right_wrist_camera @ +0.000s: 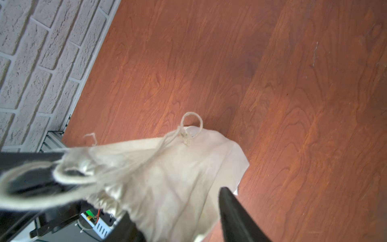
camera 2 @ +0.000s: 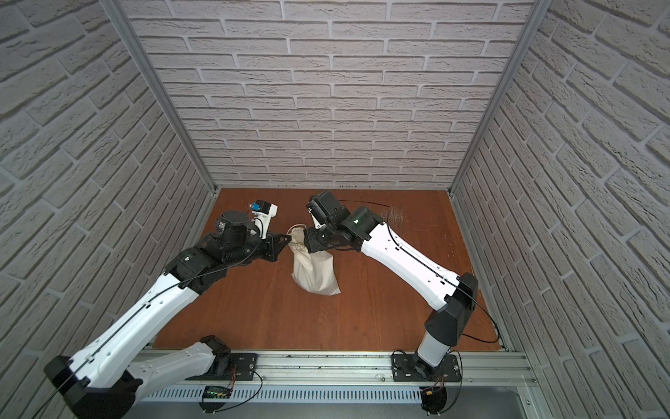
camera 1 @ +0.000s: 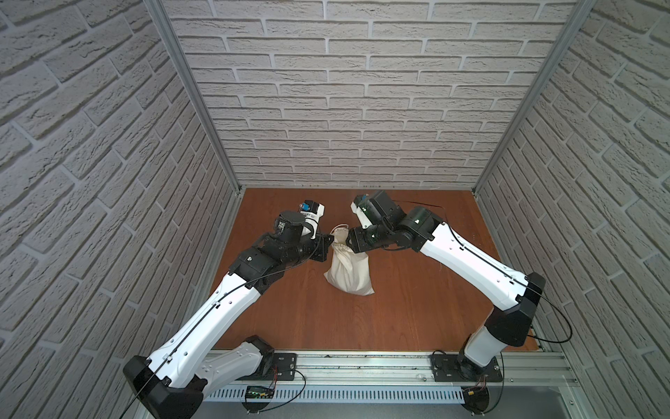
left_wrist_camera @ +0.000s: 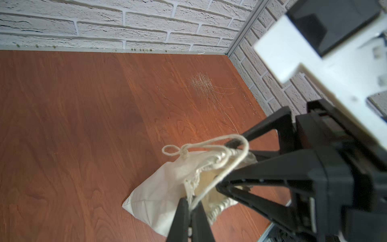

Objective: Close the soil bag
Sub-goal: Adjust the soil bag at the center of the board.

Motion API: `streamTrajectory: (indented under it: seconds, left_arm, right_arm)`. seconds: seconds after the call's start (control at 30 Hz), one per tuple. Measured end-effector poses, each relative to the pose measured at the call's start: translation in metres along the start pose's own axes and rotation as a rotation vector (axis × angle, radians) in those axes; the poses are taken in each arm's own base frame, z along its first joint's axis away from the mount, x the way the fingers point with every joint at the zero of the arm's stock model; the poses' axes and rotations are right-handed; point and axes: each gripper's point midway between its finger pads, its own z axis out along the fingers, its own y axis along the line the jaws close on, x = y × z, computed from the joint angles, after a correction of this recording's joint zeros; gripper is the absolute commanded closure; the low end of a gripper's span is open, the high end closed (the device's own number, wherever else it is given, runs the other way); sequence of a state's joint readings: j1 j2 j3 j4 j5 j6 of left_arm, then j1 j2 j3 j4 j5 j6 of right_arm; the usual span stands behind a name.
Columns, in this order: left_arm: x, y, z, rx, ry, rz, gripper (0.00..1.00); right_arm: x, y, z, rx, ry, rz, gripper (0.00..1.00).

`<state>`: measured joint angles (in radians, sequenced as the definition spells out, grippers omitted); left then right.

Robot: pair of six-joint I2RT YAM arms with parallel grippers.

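1. The soil bag (camera 1: 350, 270) stands in the middle of the desk (camera 1: 398, 312), a little toward the back wall. Its base is on the wood and its neck is raised between the two hands.
2. The left hand (left_wrist_camera: 191, 202) is closed, pinching the cord (left_wrist_camera: 185, 152). The right hand (left_wrist_camera: 224, 165) has its jaws apart on either side of the gathered neck, and we cannot tell whether they press the cloth.
3. The cord is thin and held only at the fingertips. We judge that a sharp tug could pull it out of the pinch, leaving the mouth slack.
4. If the right hand does not anchor the neck firmly, pulling the cord would likely drag or tip the whole bag instead of cinching it. The mouth looks only partly drawn in, so a tipped bag could spill soil.
5. In the left wrist view the cord arcs close around the tip of one of the right hand's jaws. We think it could snag there, so the pull would tighten on that jaw and not on the neck.
6. The two hands are very near each other at the neck, and a small misjudged move could knock them together.
7. We can read no writing. The bag is plain cloth with no label, and the brick-pattern walls (camera 1: 362, 109) carry no text. The small circuit board (camera 1: 259, 393) by the front rail is too small to make out. The desk shows only a scratched patch (left_wrist_camera: 201, 83).
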<state>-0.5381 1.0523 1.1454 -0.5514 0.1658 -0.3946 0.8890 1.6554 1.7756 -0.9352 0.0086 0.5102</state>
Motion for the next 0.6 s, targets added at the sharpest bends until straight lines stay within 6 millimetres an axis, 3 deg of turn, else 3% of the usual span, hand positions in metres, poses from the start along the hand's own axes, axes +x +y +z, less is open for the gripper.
streamTrajectory:
  seconds: [0.03,0.1,0.17,0.23,0.3,0.5,0.6]
  left_arm:
    - [0.000,-0.001,0.001,0.002,0.002,0.001,1.00]
    - [0.001,-0.002,0.003,0.006,0.009,0.002,0.90]
    - [0.002,-0.002,0.006,0.011,0.020,0.012,0.70]
    - [0.001,-0.004,0.008,0.016,0.028,0.021,0.52]
    - [-0.003,-0.007,0.008,0.023,0.036,0.044,0.41]
    - [-0.015,-0.016,-0.009,0.034,0.028,0.155,0.12]
    - [-0.018,-0.020,-0.016,0.049,0.016,0.218,0.04]
  right_arm:
    - [0.002,-0.001,-0.002,0.004,0.002,0.002,0.81]
    - [0.004,0.000,-0.004,0.005,0.001,0.002,0.89]
    - [0.004,-0.002,-0.004,0.010,0.001,0.002,0.93]
    - [0.006,-0.004,-0.004,0.022,0.004,0.000,0.95]
    - [0.006,-0.006,-0.004,0.031,0.004,-0.003,0.96]
    - [0.009,-0.009,-0.008,0.047,0.016,-0.034,0.97]
    - [0.006,-0.007,-0.013,0.042,0.009,-0.052,0.97]
